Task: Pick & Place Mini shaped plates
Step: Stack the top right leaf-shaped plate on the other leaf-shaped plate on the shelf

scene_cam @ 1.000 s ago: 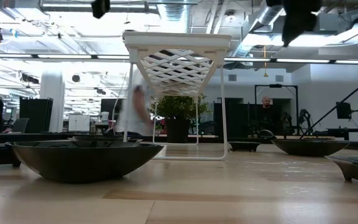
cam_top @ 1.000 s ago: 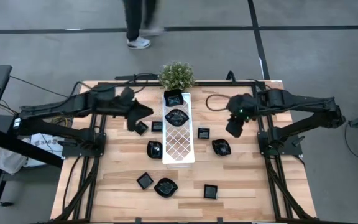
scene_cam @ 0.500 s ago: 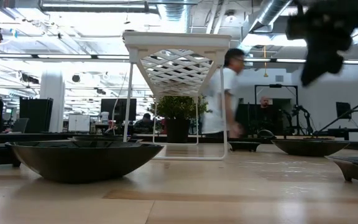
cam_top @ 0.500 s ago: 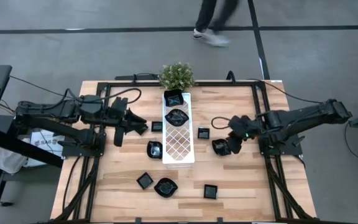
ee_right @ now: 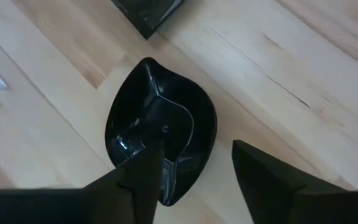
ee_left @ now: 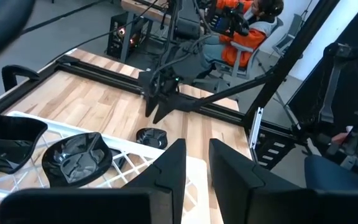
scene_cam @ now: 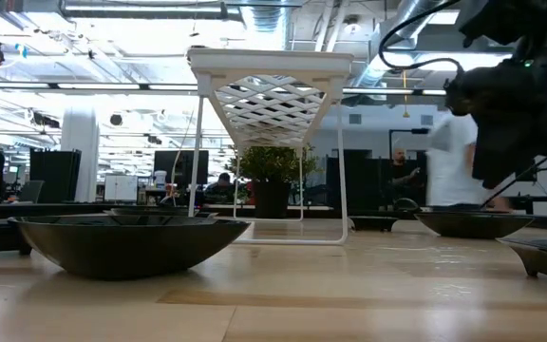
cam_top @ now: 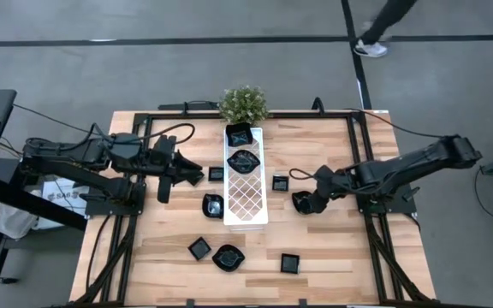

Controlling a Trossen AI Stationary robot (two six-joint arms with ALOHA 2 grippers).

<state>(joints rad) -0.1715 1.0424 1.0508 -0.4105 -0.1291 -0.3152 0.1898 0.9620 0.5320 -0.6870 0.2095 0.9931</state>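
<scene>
On the pale wooden tabletop (cam_top: 161,239), right of the white lattice tray (cam_top: 246,192), the right gripper (ee_right: 194,171) hovers above a leaf-shaped plate (ee_right: 160,143), fingers (ee_right: 143,177) wide; the left gripper (ee_left: 194,165) has narrow fingers.

Right gripper (ee_right: 194,165) low, fingers parted — left gripper (cam_top: 166,174) waiting, slightly parted
</scene>
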